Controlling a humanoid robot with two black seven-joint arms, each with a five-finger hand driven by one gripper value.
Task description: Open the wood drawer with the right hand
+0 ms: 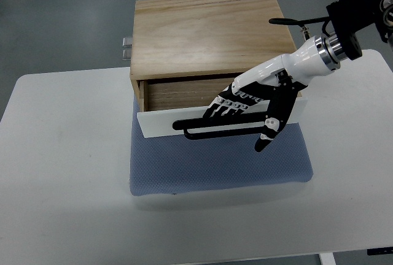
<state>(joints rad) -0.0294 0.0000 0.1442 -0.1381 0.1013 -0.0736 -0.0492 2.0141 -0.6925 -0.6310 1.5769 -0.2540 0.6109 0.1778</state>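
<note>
White table (61,154); wood drawer (178,96) slid partly out, right hand (249,102) seemingly hooked on black handle (202,129).

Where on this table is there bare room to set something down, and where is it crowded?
Free: the white table left of the blue mat, the strip along its near edge below the mat, and a smaller patch right of the mat. Crowded: the middle, where the wooden drawer box stands with its white drawer front pulled out over the mat and the right hand at the black handle.
</note>
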